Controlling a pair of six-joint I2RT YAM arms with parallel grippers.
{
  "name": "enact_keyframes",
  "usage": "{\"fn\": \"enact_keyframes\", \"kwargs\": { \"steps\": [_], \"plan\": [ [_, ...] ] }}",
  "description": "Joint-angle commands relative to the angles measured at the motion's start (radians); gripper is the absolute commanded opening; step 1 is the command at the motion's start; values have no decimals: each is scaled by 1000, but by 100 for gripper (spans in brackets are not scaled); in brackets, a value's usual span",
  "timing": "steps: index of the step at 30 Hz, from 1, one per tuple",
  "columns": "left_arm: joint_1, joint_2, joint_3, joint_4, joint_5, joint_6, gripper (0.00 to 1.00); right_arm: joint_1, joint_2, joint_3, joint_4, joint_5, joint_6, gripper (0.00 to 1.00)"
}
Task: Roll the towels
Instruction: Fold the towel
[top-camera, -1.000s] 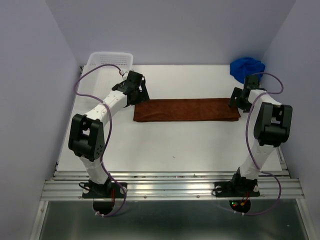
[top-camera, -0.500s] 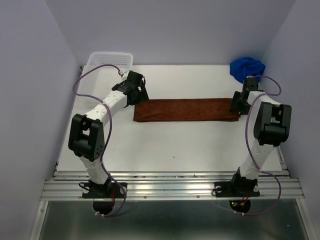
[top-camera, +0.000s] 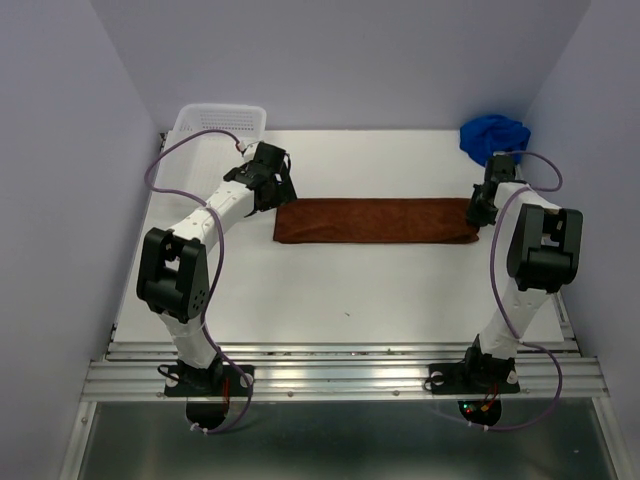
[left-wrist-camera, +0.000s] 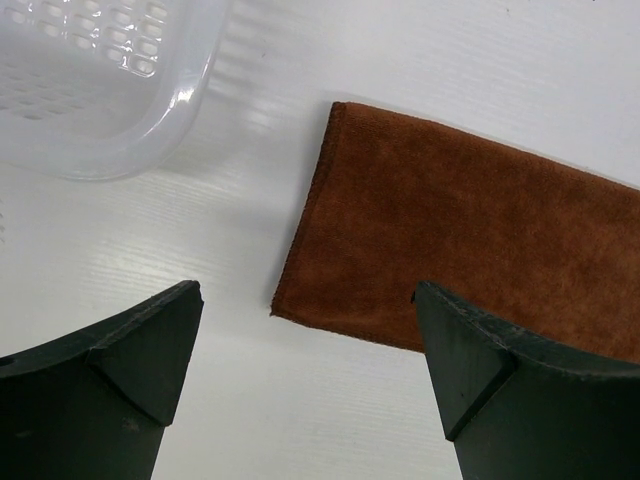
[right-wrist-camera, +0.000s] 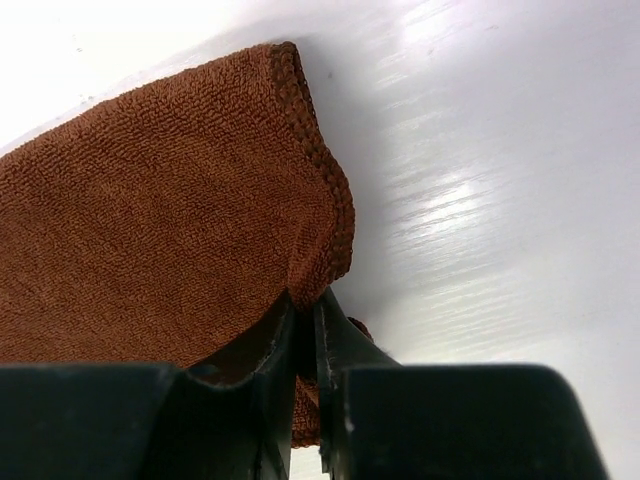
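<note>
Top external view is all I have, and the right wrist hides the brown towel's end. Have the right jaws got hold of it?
Observer: Yes. In the right wrist view, the right gripper has its jaws shut on the end hem of the brown towel, and the cloth rises into a small fold there.
Operator: And the left jaws, are they on the other end?
Observer: No. In the left wrist view, the left gripper has its jaws wide open. The towel's end corner shows in the gap between them, and nothing is gripped.
</note>
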Motion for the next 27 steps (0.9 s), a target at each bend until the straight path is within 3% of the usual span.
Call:
{"fn": "enact_keyframes", "kwargs": {
  "steps": [1, 17, 24, 27],
  "plan": [
    [-2, -14, 10, -16, 11, -1, 99, -8, -14, 20, -27, 136, -62, 11],
    [-41, 132, 11, 89, 218, 25, 99, -74, -43, 123, -34, 179, -248, 10],
    [-44, 215, 31, 112, 243, 29, 84, -84, -37, 144, -39, 159, -267, 10],
    [-46, 235, 34, 120, 257, 36, 72, -84, -35, 150, -41, 161, -274, 10]
  ]
}}
